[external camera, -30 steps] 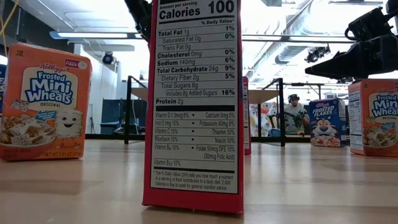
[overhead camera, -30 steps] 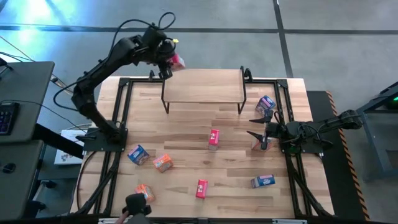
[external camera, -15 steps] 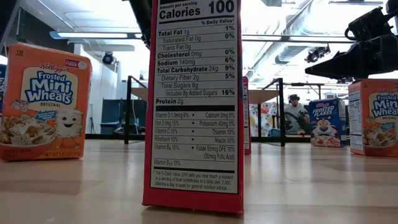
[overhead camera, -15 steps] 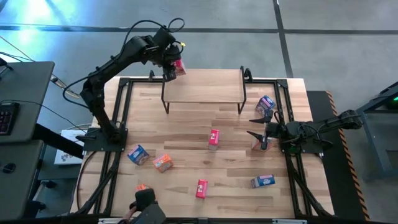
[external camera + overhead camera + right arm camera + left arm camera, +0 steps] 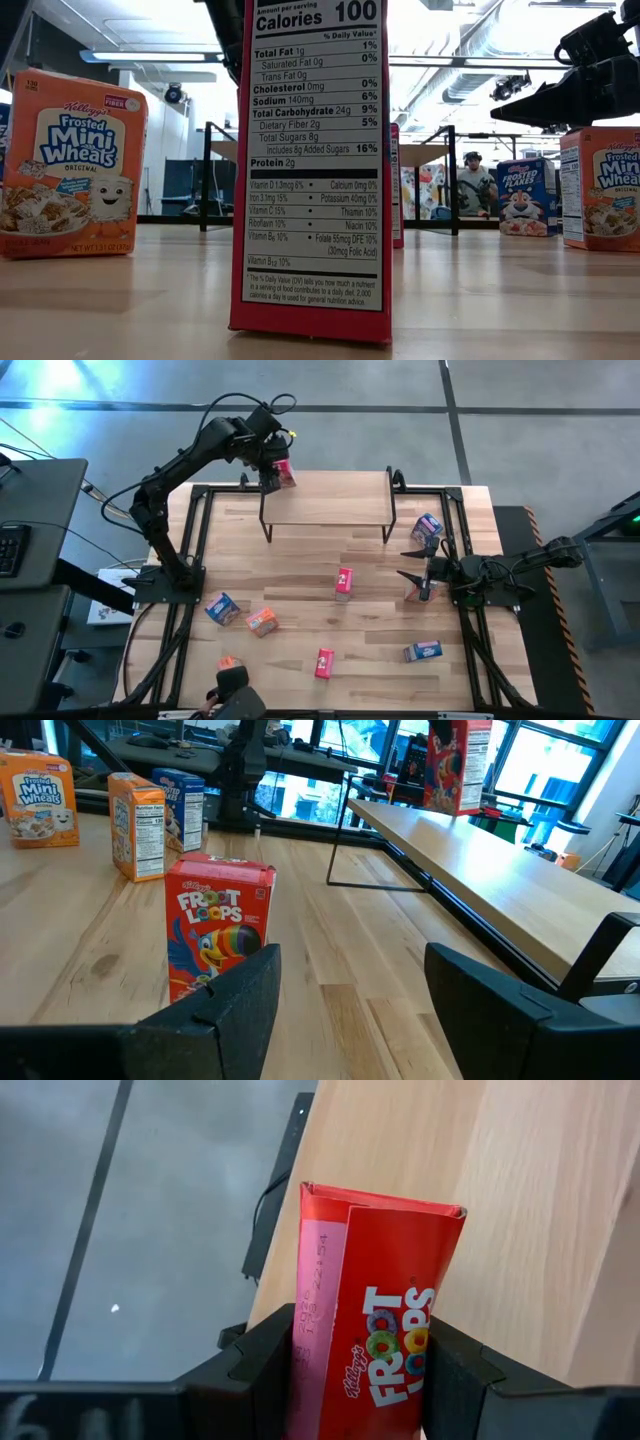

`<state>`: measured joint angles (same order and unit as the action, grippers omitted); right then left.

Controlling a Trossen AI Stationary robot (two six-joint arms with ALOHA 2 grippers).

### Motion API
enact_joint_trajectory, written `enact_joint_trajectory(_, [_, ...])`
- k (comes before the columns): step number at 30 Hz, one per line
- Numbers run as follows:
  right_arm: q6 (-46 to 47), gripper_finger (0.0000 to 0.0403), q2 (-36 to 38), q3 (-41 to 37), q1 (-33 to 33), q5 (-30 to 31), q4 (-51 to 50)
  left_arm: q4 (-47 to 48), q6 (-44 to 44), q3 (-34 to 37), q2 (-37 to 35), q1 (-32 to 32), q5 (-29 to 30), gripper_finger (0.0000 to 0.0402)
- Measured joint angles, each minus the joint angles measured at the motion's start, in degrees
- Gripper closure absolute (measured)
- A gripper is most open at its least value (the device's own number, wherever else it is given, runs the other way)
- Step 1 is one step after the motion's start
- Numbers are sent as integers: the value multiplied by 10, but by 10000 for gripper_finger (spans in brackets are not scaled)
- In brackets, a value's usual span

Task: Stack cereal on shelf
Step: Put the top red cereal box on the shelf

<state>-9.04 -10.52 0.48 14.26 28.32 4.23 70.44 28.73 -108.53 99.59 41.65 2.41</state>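
High view: left fingers [image 5: 279, 473] clamp a red cereal box [image 5: 284, 472] over the shelf [image 5: 330, 500]; right fingers [image 5: 415, 563] apart.

red box [image 5: 375, 1330] w/ pink side, white lettering | shelf [image 5: 330, 500] light wood, black legs | orange box [image 5: 70, 165] left of red panel, white lettering

The shelf [image 5: 326, 497] top, upper centre of the high view, lies bare except at its left end, where the left claw [image 5: 279, 473] holds a red cereal box [image 5: 285, 472]. Below it, the table [image 5: 300, 560] is open down to a red box at centre [image 5: 344, 582]. Lower left is crowded by a blue box [image 5: 221, 607] and an orange box [image 5: 261, 622].
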Motion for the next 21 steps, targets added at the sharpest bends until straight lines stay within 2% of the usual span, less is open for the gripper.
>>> enact_joint_trajectory(21, [0,162,0,0,0,0,0,-1,1,-1,18,3,-9,243])
